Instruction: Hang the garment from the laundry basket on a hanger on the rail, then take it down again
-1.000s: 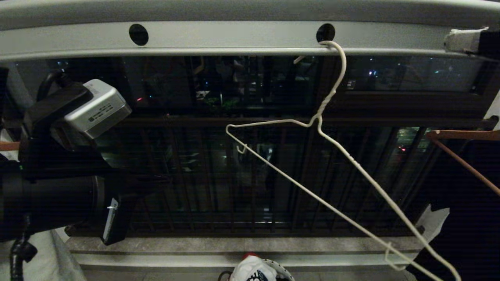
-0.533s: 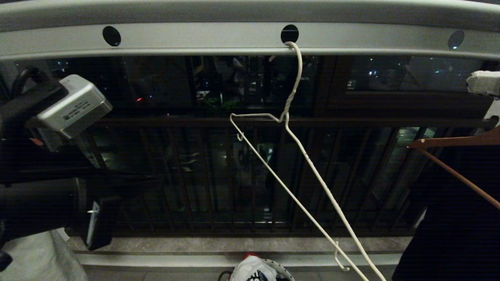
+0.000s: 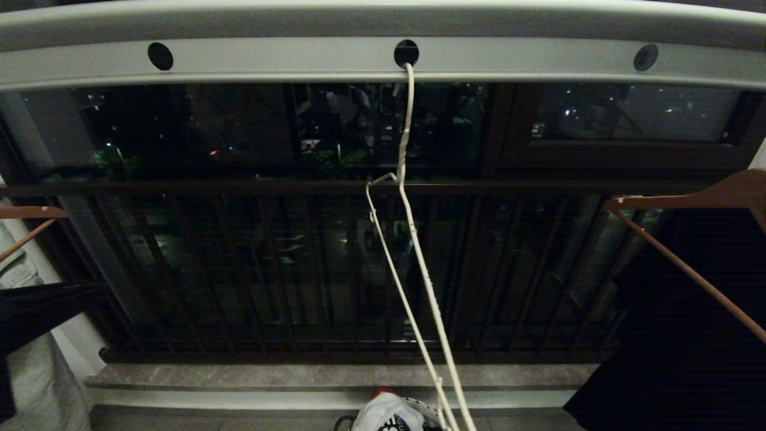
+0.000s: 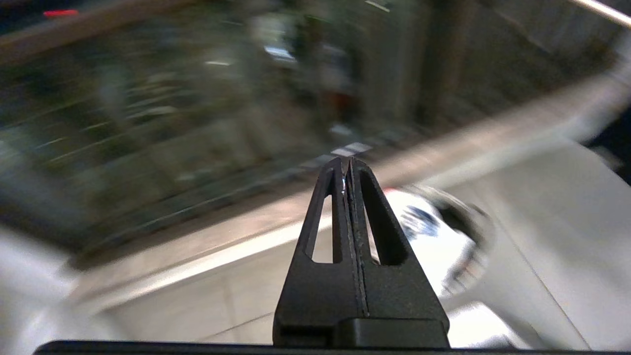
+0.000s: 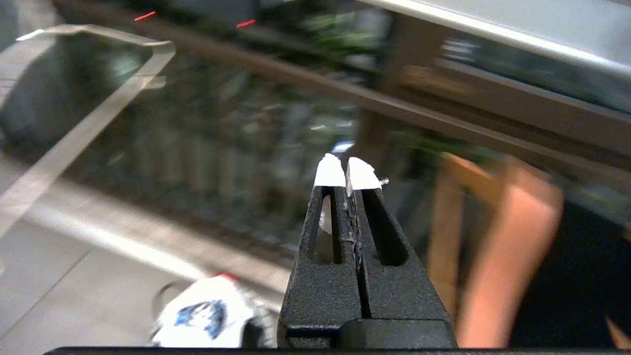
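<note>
Off-white wire, the hanger (image 3: 413,251) hangs empty from the rail (image 3: 287,60) at 12 o'clock. At 6 o'clock the garment (image 3: 386,416) lies in the laundry basket (image 3: 432,410) — both pincers, left pincer (image 4: 346,165) and right pincer (image 5: 346,170), are clenched on nothing.

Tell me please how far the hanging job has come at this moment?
It looks either barely begun or already finished; these views cannot tell which. The wire hanger is hooked in a hole of the rail and is bare. The T-shirt lies in the laundry basket below. Nothing is in hand: the left gripper and right gripper are shut on nothing, only the right one out of the head view.
</note>
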{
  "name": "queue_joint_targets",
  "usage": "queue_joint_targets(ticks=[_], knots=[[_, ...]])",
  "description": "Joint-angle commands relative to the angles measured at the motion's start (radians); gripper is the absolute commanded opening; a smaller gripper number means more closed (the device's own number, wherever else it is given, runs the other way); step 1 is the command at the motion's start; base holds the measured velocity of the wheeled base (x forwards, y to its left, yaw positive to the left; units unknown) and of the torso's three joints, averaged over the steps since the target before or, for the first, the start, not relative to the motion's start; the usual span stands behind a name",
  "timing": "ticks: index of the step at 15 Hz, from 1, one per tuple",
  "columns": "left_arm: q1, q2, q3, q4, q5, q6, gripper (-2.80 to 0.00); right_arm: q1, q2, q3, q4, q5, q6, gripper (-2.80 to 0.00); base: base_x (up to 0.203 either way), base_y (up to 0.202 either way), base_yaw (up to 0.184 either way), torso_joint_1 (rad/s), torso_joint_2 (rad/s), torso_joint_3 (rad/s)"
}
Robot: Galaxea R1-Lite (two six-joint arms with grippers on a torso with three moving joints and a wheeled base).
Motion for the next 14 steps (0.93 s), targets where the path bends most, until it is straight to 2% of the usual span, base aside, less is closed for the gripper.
queue_joint_targets(ticks=[1, 4, 8, 11, 14], knots=[[0.161, -0.202, 0.065, -0.001, 0.012, -0.002, -2.8, -0.106, -0.109, 0.037, 0.001, -0.001, 0.004, -2.8, 0.0, 0.0, 0.0, 0.0, 0.0, 0.0], [0.352, -0.358, 0.117, -0.002, 0.018, -0.062, -2.8, -0.272, -0.17, 0.068, 0.001, 0.001, 0.053, -2.8, 0.0, 0.0, 0.0, 0.0, 0.0, 0.0], [0.49, -0.523, 0.151, 0.001, 0.021, -0.112, -2.8, -0.458, -0.302, 0.081, 0.045, -0.026, 0.077, -2.8, 0.0, 0.0, 0.0, 0.0, 0.0, 0.0], [0.523, -0.591, 0.177, 0.001, 0.036, -0.118, -2.8, -0.572, -0.433, 0.132, 0.165, -0.044, 0.075, -2.8, 0.0, 0.0, 0.0, 0.0, 0.0, 0.0], [0.511, -0.633, 0.227, 0.002, 0.042, -0.119, -2.8, -0.597, -0.564, 0.274, 0.181, -0.037, 0.058, -2.8, 0.0, 0.0, 0.0, 0.0, 0.0, 0.0]])
